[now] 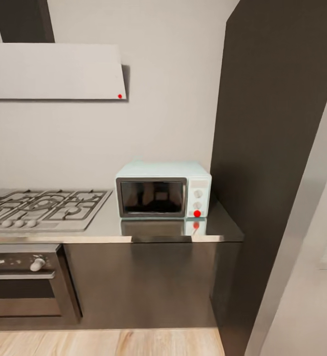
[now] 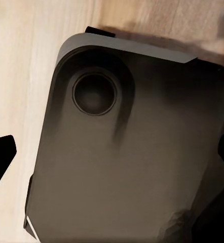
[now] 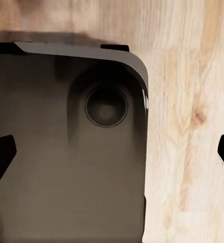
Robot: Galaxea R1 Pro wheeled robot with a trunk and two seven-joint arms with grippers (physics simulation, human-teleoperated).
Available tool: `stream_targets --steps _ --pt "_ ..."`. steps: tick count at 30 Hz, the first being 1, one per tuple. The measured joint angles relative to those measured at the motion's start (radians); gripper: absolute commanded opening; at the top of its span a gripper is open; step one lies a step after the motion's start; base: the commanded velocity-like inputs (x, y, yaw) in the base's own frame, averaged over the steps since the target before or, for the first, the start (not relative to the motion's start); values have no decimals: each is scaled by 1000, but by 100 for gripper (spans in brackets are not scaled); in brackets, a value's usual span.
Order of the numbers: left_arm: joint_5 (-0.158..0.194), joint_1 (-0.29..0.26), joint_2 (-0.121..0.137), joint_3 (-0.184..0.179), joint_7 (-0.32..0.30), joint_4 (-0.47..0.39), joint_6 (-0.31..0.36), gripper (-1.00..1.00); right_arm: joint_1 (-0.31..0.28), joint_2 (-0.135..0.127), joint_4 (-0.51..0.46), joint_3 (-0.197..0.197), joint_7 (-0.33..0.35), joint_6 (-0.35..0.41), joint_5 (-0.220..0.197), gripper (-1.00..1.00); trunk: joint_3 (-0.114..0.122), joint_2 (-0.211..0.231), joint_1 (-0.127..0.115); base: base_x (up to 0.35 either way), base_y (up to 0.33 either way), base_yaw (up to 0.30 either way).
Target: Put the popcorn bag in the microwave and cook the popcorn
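Microwave: the microwave [image 1: 163,190] sits centre frame on the countertop [image 1: 109,228], door shut, facing the room for easy reach; red light lit at its lower right.
Popcorn bag: I can't spot it anywhere here.
Gas hob: the gas hob [image 1: 42,207] is at mid-left, oven [image 1: 22,284] below.
Left gripper: the left gripper [image 2: 114,157] has fingers spread, empty, hanging over the robot's dark base [image 2: 132,152].
Right gripper: the right gripper [image 3: 114,154] is likewise parted and empty, probably stowed for travel.

The robot's dark grey, rounded-corner base plate [image 2: 132,167] bore a circular recessed socket [image 2: 94,93] and a paler bevelled rim. Black finger tips [image 3: 0,157] of each end effector were matte and unmarked.
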Motion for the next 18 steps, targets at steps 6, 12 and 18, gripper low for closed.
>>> stream_targets --steps 6,12,18 --pt "0 0 1 0 1 0 0 100 0 1 0 0 0 -1 0 100 0 0 0 150 0 0" --pt "0 0 0 0 1 0 0 100 0 2 0 0 0 -3 0 100 0 0 1 6 0 0" --pt "0 0 0 0 0 0 0 100 0 12 -12 -5 5 -7 -1 100 0 0 1 0 0 0"
